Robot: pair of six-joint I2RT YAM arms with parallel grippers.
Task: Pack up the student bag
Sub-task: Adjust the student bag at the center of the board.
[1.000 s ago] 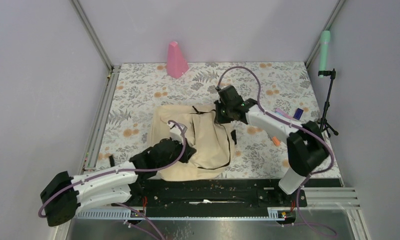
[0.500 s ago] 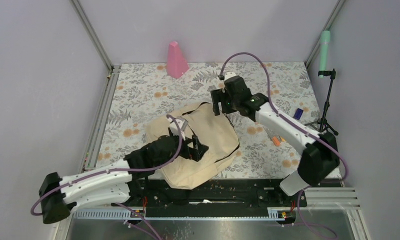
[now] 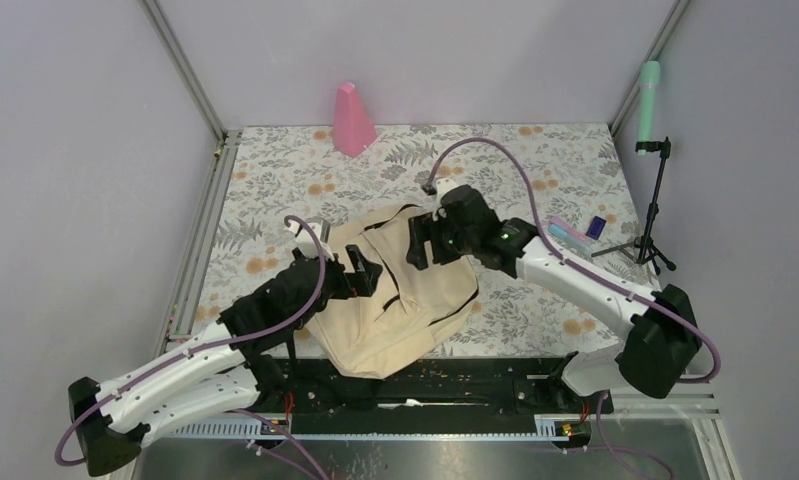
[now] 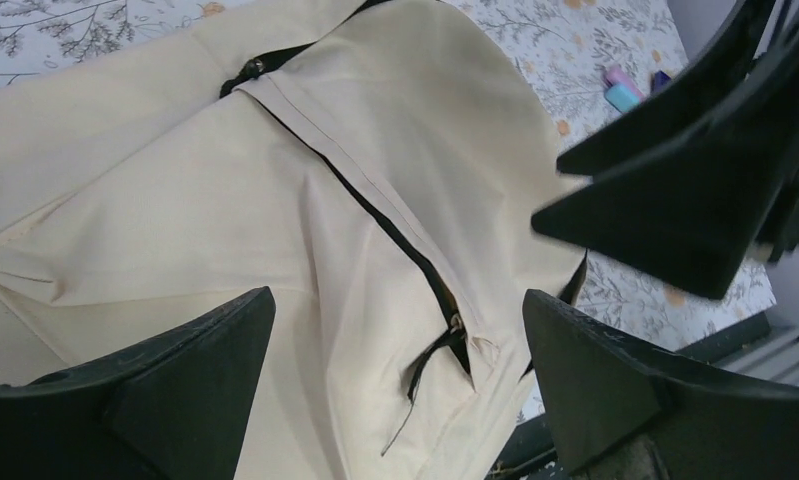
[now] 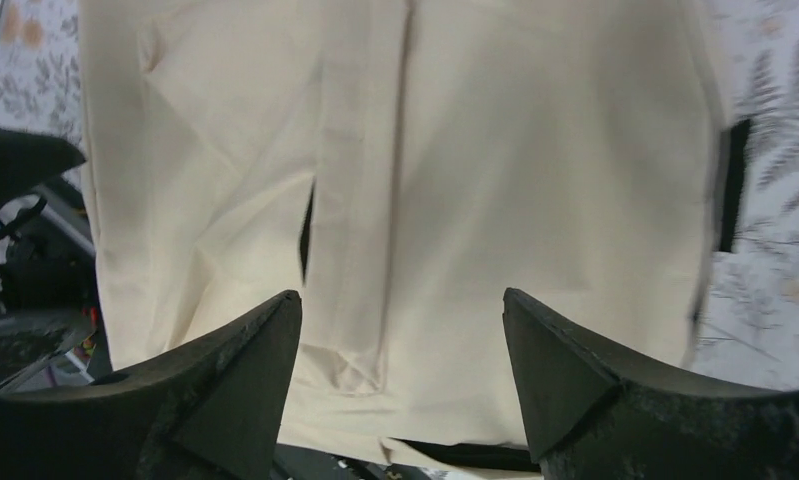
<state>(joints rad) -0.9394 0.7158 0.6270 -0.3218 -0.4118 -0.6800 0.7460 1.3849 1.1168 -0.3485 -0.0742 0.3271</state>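
Observation:
The student bag [image 3: 415, 305] lies flat in the middle of the table, cream fabric with dark zipper lines. My left gripper [image 3: 363, 276] hovers over its left part, open, nothing between the fingers. The left wrist view shows the bag [image 4: 275, 200] below the left gripper [image 4: 400, 310], with a black zipper pull [image 4: 453, 335] between the jaws' line. My right gripper [image 3: 422, 243] hangs open over the bag's far edge. The bag [image 5: 535, 180] fills the right wrist view beneath the right gripper [image 5: 402, 300]; the fingers hold nothing.
A pink cone [image 3: 353, 120] stands at the back. A green object on a black stand [image 3: 650, 95] is at the far right. Small pink and blue items [image 3: 573, 232] lie right of the bag. A black rail [image 3: 425, 380] runs along the near edge.
Both grippers opened and let go of the bag, which settled flat. The left gripper moved up, back and left, toward the bag's left side; the right one swung left and nearer over its far edge.

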